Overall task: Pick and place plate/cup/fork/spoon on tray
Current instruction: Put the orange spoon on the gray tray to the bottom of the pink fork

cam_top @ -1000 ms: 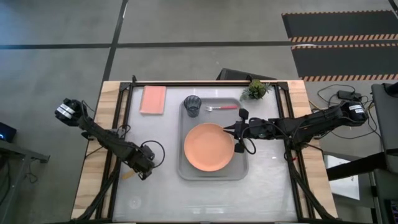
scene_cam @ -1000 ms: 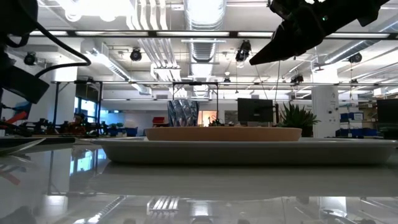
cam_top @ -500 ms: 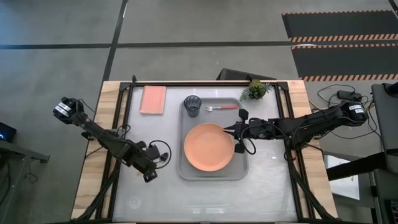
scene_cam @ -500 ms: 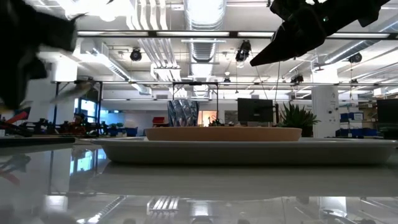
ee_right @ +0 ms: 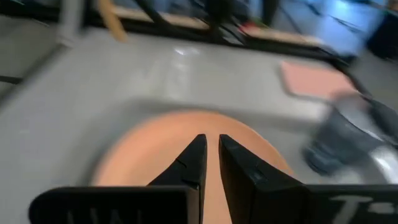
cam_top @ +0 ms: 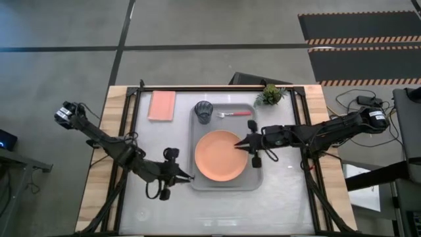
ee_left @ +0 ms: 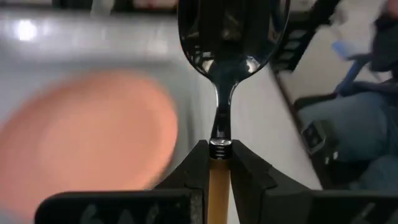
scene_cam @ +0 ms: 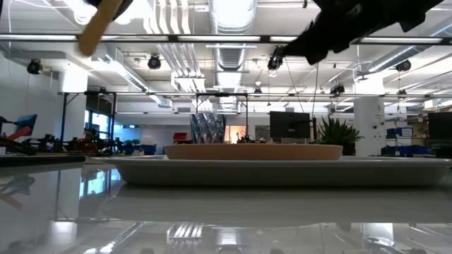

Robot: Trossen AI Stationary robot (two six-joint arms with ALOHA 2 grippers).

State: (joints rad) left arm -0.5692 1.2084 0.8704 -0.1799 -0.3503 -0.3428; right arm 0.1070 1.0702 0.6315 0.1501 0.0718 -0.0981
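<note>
The grey tray (cam_top: 258, 179) lies mid-table with the salmon plate (cam_top: 217, 158) on its near half. The dark cup (cam_top: 203, 112) and the pink-handled fork (cam_top: 235, 114) are on its far end. My left gripper (cam_top: 181, 176) hovers just left of the tray's near-left corner, shut on the spoon (ee_left: 233, 37), whose silver bowl points toward the plate (ee_left: 87, 134). My right gripper (cam_top: 243, 146) is shut and empty above the plate's right edge (ee_right: 155, 149). My left gripper pinches the spoon's tan handle (ee_left: 219, 180) between its two fingers, right behind the metal neck. The spoon runs along the fingers, its bowl sticking out past the fingertips. It is lifted clear of the table; the low view shows the handle (scene_cam: 102, 21) tilted, high up.
A pink rectangular pad (cam_top: 162, 105) lies at the far left beside the tray. A small green plant (cam_top: 270, 95) stands at the far right corner. Bare tabletop lies left of and in front of the tray. Black frame rails run along the table's sides.
My left gripper has lifted the spoon from the table's left edge and carried it toward the table's right, up to the tray's near-left corner, turning so the bowl points at the plate. My right gripper has stayed over the plate's right edge.
</note>
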